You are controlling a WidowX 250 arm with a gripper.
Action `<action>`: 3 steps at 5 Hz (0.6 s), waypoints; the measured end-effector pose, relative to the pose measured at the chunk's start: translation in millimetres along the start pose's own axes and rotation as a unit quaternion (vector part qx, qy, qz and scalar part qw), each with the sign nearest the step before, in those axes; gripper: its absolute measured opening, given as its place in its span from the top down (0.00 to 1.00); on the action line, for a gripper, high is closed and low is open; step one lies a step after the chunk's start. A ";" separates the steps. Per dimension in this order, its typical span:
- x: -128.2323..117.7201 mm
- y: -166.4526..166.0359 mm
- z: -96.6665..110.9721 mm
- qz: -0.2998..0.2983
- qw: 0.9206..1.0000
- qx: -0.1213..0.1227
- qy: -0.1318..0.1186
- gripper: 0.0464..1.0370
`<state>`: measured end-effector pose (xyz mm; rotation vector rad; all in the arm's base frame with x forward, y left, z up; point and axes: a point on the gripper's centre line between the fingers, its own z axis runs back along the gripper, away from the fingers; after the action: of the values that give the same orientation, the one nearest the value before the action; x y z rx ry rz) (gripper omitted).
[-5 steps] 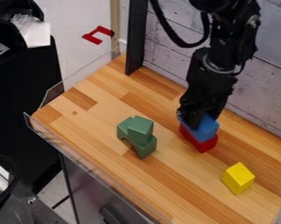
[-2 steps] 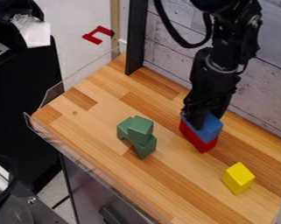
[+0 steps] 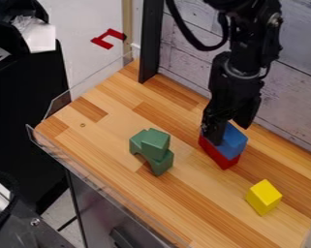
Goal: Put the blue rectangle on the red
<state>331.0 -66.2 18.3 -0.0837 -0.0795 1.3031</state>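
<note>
"Hanging above the stacked blocks, how does the black gripper (image 3: pixel 231 131) stand?"

"Its jaws are apart: one reaches down along the left side of the blue rectangular block (image 3: pixel 234 141), the other is higher, toward the block's upper right."

"So where's the blue one?"

"Below and between them, lying on top of the red rectangular block (image 3: pixel 217 155)."

"And its looks?"

"Plain, solid blue, with flat faces and straight edges, its near end roughly over the red one's."

"Anything farther out?"

"A green block (image 3: pixel 156 140) sits on a green arch-shaped block (image 3: pixel 160 165) to the left, and a yellow block (image 3: pixel 264 196) rests at lower right, all on the wooden tabletop (image 3: pixel 99 140)."
</note>
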 end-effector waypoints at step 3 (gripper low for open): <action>-7.4 39.4 53.6 -0.007 0.998 -0.018 -0.059 0.04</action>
<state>285.6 -62.1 67.3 -0.0380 -0.2041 1.2921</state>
